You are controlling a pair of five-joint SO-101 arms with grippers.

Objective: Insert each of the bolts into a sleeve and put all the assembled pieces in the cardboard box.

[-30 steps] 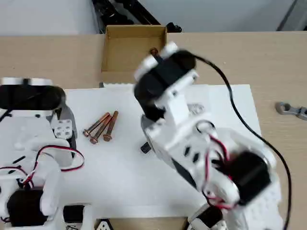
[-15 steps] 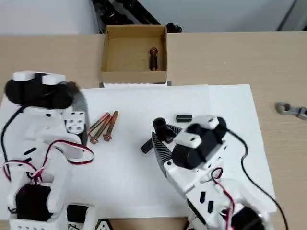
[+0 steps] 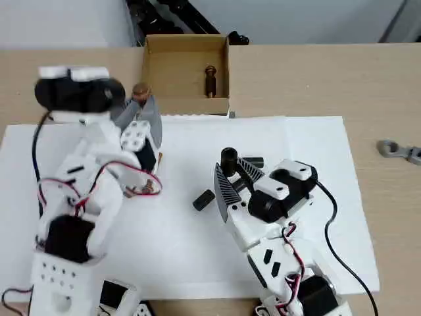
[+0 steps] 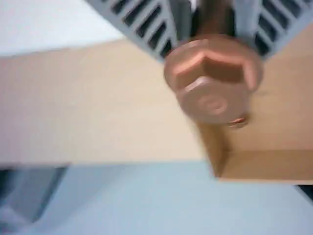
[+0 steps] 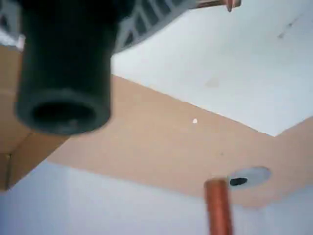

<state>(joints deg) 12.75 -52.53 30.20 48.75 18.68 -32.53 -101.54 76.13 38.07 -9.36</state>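
In the high view, you had swung the right hand (image 3: 231, 172) back from over the cardboard box (image 3: 174, 72) within the last second, and it stood closed around a black sleeve (image 3: 228, 158) held upright above the white sheet (image 3: 316, 151). Your left hand (image 3: 141, 108) had come in from the counter's (image 3: 316, 79) left edge and was clamped on one copper bolt (image 3: 139, 90), raised head-up just beside the box's front left corner. That left bolt and sleeve each gripped but well apart, so the next joining looked ready to begin. The count: one assembled piece (image 3: 210, 80) lay in the box, one sleeve was in the right hand, and two more sleeves lay on the sheet (image 3: 204, 199) (image 3: 253, 162). One bolt was lifted. The three seen lying a second earlier sat under your left arm and could not be counted. In the left wrist view, the bolt's hexagonal head (image 4: 212, 81) sat between the ribbed grey fingers (image 4: 142, 24), pinched at the shank. In the right wrist view, the sleeve's open bore (image 5: 66, 73) faced the camera and a copper shaft (image 5: 218, 208) showed beyond it.
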